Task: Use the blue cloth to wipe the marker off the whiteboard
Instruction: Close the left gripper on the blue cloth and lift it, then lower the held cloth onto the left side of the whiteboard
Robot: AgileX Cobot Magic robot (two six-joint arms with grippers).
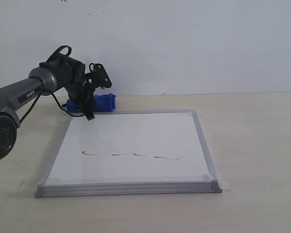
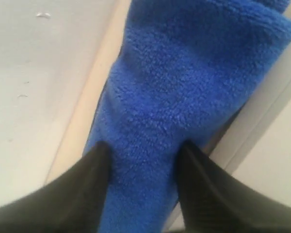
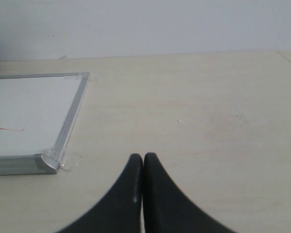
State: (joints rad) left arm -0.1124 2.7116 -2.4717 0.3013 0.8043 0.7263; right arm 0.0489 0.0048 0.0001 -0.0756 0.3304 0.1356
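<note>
The whiteboard [image 1: 136,131] lies flat on the table, with the red marker line [image 1: 131,155] wavering across its near half. The rolled blue cloth [image 1: 104,102] rests just behind the board's far left corner. My left gripper [image 1: 86,108] is down on the cloth's middle. In the left wrist view its black fingers [image 2: 94,170] press into both sides of the cloth [image 2: 184,77], which narrows between them, beside the board's frame [image 2: 254,121]. My right gripper [image 3: 143,158] is shut and empty over bare table, right of the board's near corner [image 3: 43,162]. It does not show in the exterior view.
A pale wall [image 1: 184,43] rises close behind the cloth and board. Clear tape tabs [image 3: 70,160] hold the board's corners to the wooden table [image 1: 252,145]. The end of the marker line [image 3: 7,129] shows in the right wrist view.
</note>
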